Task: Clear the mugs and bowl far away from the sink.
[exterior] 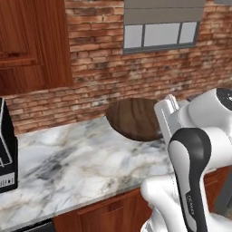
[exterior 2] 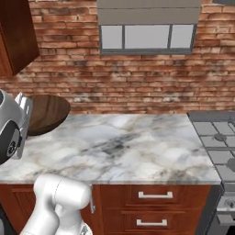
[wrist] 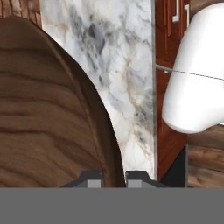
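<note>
The wide dark-brown wooden bowl (exterior: 132, 118) hangs tilted over the back of the marble counter, close to the brick wall. It also shows at the left edge of the right base view, bowl (exterior 2: 46, 112). In the hand view the bowl (wrist: 48, 113) fills the left half, and its rim runs down between the two fingertips. My gripper (wrist: 113, 180) is shut on that rim. In the left base view the hand sits behind the white wrist, at the bowl's right side. The mugs and the sink are out of view.
The marble counter (exterior: 77, 158) stretches left to a black appliance (exterior: 7, 154). A stove (exterior 2: 218, 137) borders the counter (exterior 2: 137, 147) on the right. Wooden drawers (exterior 2: 153, 195) sit below, a window (exterior 2: 147, 36) is in the brick wall, and a wall cabinet (exterior: 27, 41) hangs upper left.
</note>
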